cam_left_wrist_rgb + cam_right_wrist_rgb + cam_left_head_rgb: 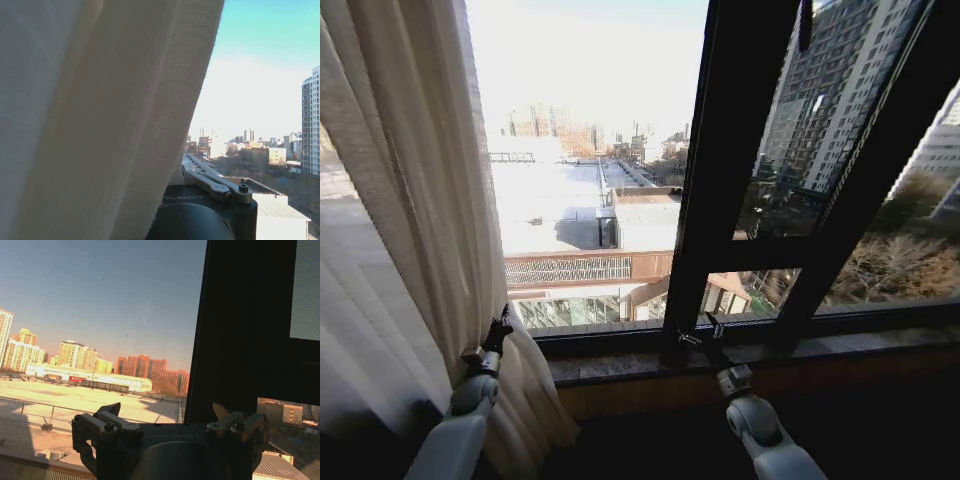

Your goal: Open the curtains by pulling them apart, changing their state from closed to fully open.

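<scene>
The sheer cream-white curtain (400,230) hangs gathered at the left side of the dark-framed window (740,200), its pleats bunched above the stone sill (620,365) and the glass to its right bare. The left gripper (500,330) presses against the curtain's inner edge, and I cannot tell whether its fingers are clamped on the fabric. The right gripper (698,332) is raised just in front of the window's central post, fingers spread and holding nothing.

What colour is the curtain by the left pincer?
Sheer cream-white curtain, vertically pleated with a fine weave; clearest in the left wrist view.
</scene>
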`<state>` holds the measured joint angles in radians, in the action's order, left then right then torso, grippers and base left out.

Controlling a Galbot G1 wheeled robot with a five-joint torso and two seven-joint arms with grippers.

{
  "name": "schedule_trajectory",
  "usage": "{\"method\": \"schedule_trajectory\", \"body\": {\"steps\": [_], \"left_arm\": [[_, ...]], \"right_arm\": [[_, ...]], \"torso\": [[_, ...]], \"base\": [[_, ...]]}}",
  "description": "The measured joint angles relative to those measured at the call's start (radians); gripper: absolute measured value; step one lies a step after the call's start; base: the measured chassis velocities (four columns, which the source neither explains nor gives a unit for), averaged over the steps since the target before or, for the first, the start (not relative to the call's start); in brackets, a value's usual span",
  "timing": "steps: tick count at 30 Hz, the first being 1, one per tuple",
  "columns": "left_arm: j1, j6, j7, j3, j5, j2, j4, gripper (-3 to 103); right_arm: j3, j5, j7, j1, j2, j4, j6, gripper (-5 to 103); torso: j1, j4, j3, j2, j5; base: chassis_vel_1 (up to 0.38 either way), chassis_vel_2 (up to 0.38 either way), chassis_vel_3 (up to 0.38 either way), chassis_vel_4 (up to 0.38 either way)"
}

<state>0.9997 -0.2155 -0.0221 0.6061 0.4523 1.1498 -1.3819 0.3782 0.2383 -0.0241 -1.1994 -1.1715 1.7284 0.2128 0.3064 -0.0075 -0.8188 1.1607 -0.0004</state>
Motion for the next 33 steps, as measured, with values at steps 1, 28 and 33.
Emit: {"method": "schedule_trajectory", "body": {"steps": [1, 28, 33], "left_arm": [[0.002, 0.0, 0.001, 0.0, 0.0, 0.0, -0.002, 0], [0.041, -0.01, 0.001, 0.021, 0.0, -0.002, -0.028, 0], [0.041, -0.015, 0.001, 0.023, 0.003, -0.009, -0.024, 0]], "right_arm": [[0.0, 0.0, 0.0, 0.0, 0.0, 0.0, 0.0, 100], [0.0, 0.0, 0.0, 0.0, 0.0, 0.0, 0.0, 100], [0.0, 0.0, 0.0, 0.0, 0.0, 0.0, 0.0, 100]], "torso": [[0.0, 0.0, 0.0, 0.0, -0.0003], [0.001, -0.0002, 0.0, 0.0, 0.0005], [0.0, 0.0003, 0.0, 0.0, 0.0007]], "base": [[0.15, -0.024, -0.105, 0.001], [0.07, -0.001, -0.068, 0.001], [0.415, 0.036, -0.395, -0.03]]}}
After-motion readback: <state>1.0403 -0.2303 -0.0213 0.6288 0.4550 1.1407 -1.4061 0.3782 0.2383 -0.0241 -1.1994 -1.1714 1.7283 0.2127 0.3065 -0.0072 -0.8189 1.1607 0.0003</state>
